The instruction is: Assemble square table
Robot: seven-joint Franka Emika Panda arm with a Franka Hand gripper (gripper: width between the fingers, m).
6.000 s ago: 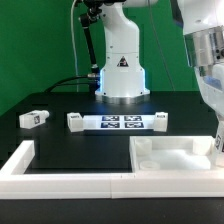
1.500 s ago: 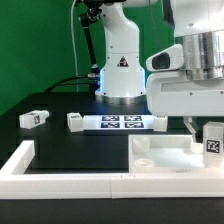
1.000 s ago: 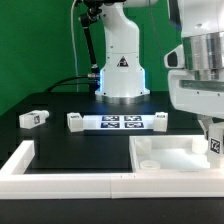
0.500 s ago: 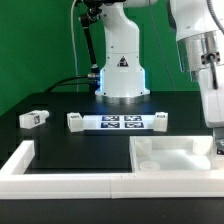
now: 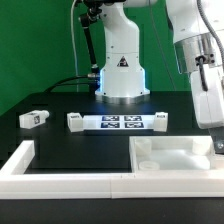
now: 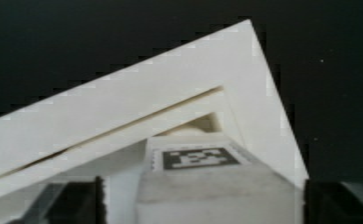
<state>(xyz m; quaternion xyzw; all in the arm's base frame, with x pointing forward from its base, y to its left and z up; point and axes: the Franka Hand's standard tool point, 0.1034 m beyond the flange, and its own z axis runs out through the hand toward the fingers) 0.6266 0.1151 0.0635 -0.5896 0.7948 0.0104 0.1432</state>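
Black table [image 5: 60, 138], exterior view. The marker board [image 5: 116, 122] lies flat at mid-table, with a small white block at each end: one [image 5: 75, 121] on the exterior view's left, one [image 5: 158, 119] on the right. A tagged leg block [image 5: 33, 118] lies well apart from the board, toward the exterior view's left. The robot base [image 5: 122, 80] stands behind the board. In front of it runs the low white border wall [image 5: 70, 173]. The square tabletop slab [image 5: 185, 156] lies just inside this wall, toward the exterior view's right.
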